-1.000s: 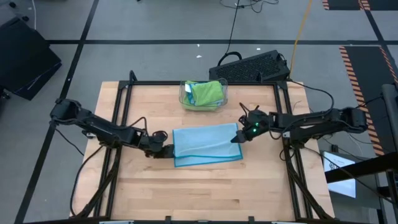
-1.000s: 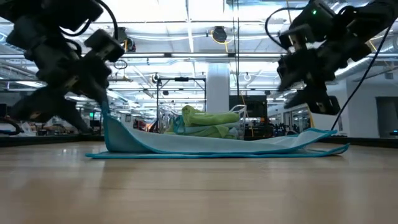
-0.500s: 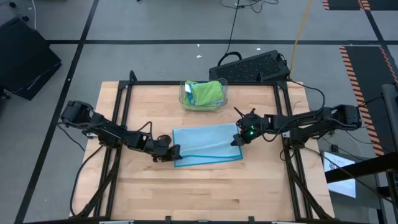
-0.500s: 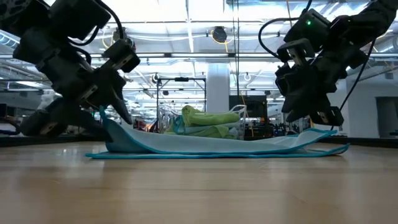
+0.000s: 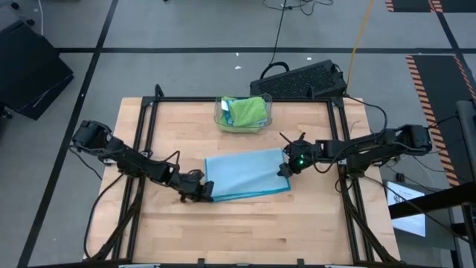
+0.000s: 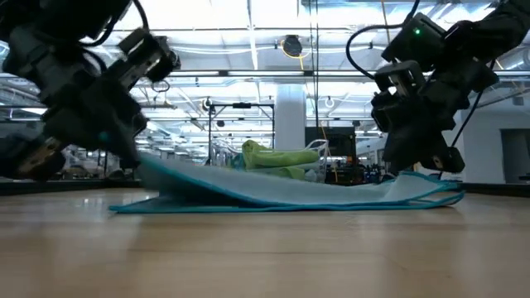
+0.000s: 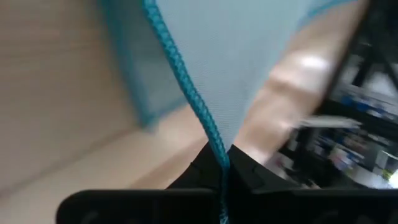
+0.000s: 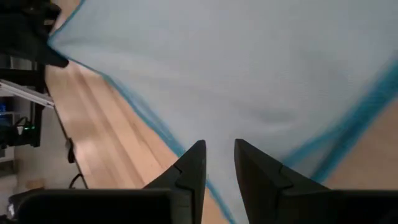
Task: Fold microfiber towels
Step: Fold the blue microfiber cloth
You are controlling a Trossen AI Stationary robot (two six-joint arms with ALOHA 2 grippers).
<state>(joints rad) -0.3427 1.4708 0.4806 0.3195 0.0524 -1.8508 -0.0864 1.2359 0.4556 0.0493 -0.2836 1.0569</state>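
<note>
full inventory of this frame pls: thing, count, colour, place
Towel being folded: one, light blue, flat at the table's middle, its left end pinched by the left tool.
Towels in bin: lime green on top, a light blue one showing beneath; count cannot be told; at the table's far edge.
Bin: one, clear plastic, far middle of the table.
Table: one, light wood with a black frame.
Keyboard: one, black, just past the table's far right corner.
Left tool: black, shut on the light blue towel's near left corner.
Right tool: black, part open at the same towel's right edge.
</note>
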